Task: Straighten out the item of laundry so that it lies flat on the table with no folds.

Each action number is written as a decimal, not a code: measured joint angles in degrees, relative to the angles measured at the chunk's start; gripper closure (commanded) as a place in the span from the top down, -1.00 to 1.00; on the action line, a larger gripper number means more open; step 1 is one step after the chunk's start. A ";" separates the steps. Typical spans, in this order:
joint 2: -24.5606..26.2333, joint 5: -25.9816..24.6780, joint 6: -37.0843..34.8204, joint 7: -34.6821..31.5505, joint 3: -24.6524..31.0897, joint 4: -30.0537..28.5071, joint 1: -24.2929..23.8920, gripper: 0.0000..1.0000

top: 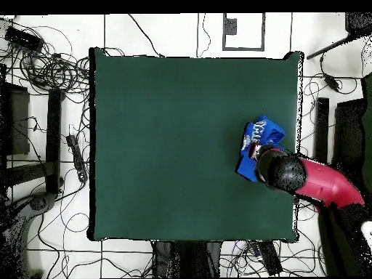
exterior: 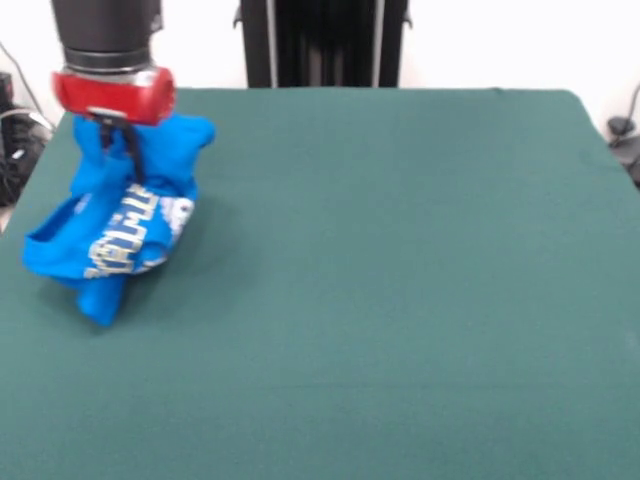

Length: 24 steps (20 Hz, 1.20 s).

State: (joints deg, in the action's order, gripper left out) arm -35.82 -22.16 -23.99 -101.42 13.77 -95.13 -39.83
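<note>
The gripper (exterior: 118,140) is closed on the bunched T-shirt (exterior: 115,235), lifting it at the table's (exterior: 380,280) 9 o'clock edge.

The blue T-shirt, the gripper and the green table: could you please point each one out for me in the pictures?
blue T-shirt (exterior: 130,225): front view, on the white lettering of the bunched-up cloth.
gripper (exterior: 118,140): front view, at its dark tips, buried in the shirt's top.
green table (top: 167,138): overhead view, on bare cloth left of the shirt.
</note>
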 measured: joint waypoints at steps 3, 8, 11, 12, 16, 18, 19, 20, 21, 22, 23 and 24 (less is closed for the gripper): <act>-0.01 0.58 0.02 -0.10 -0.35 -0.72 2.94 -1.00; -0.02 1.97 0.53 -0.38 -1.49 -1.74 6.65 -1.00; -0.02 3.02 0.99 -0.44 -2.87 -2.27 8.71 -1.00; -0.02 3.25 1.16 -0.52 -3.38 -2.37 9.27 -1.00; -0.03 4.33 2.69 -1.10 -6.81 -2.84 12.98 1.00; -0.03 4.86 3.30 -1.42 -8.65 -2.87 14.84 1.00; -0.04 5.24 3.34 -1.58 -9.59 -2.88 15.76 1.00; -0.05 5.53 3.34 -1.68 -10.15 -2.90 16.29 1.00; -0.08 5.80 3.34 -1.76 -10.66 -2.92 16.79 1.00; -0.22 6.49 3.34 -1.88 -11.61 -2.96 17.72 1.00; -0.55 7.20 3.33 -1.96 -12.20 -3.02 18.21 1.00; -0.78 7.60 3.34 -1.96 -12.24 -3.04 18.08 1.00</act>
State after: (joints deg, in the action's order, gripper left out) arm -36.60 -14.56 -20.64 -103.38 1.52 -98.17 -21.75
